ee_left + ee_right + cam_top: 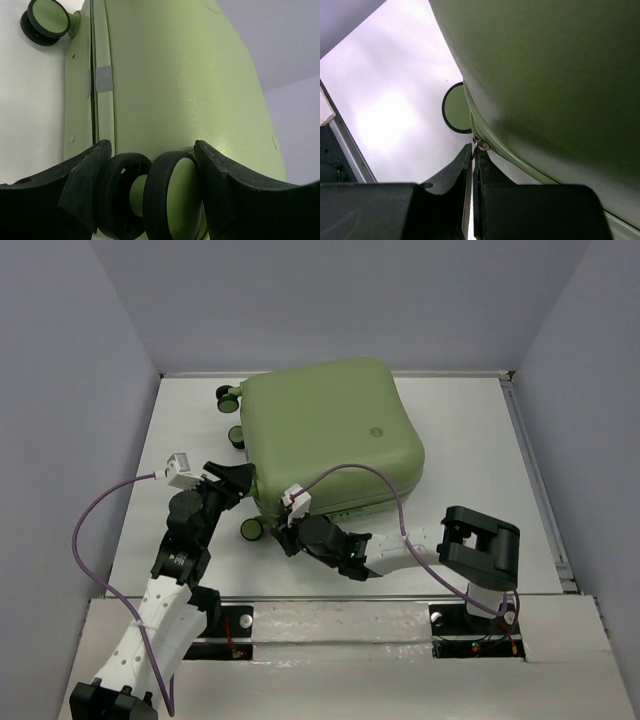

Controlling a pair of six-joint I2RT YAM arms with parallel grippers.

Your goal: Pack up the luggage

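Observation:
The luggage (330, 430), a pale green hard-shell suitcase, lies closed and flat on the table with its wheels to the left. My left gripper (240, 483) is at its near-left corner. In the left wrist view its fingers (85, 175) press on both sides of a black-and-green double caster wheel (172, 200). My right gripper (287, 538) is at the front edge of the case. The right wrist view shows it (474, 147) shut, pinching the small metal zipper pull (481, 145) at its tips, right under the zipper seam.
Other caster wheels stick out at the far left (228, 395) and near left (252, 529) of the case. Grey walls close in the white table (470, 440) on three sides. A purple cable (100, 510) loops off the left arm.

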